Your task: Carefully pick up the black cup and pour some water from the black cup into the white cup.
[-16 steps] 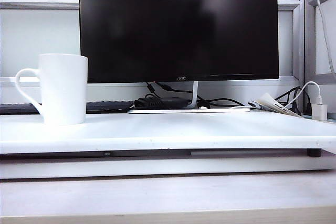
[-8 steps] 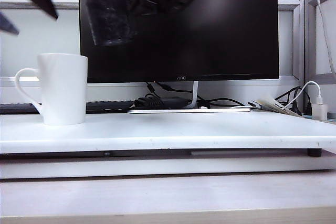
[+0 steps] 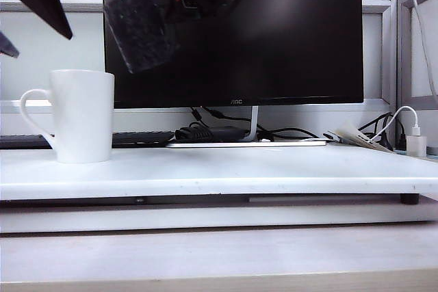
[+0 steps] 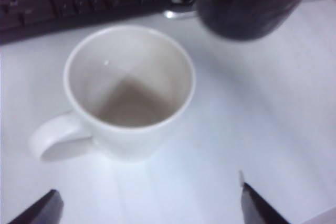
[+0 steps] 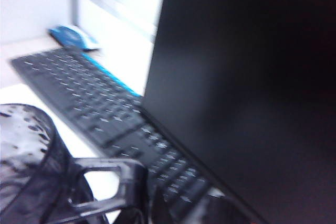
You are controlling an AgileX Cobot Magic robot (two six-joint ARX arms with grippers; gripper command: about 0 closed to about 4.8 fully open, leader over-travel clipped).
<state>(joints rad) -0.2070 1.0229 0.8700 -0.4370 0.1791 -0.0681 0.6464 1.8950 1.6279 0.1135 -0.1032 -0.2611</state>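
A big black flat monitor on a silver stand is filling the background behind the white worktop, with a dark keyboard, a knot of black cables and a white plug lying along its back edge. The tall glossy white ceramic cup is standing upright at the left of the worktop, and the short dimpled dark translucent cup is hanging tilted in the air above and just right of it, hard to make out against the screen. The right pincer, mostly cut off, is clamping that dark cup's handle; the left pincer is gaping wide above the white cup, holding nothing.
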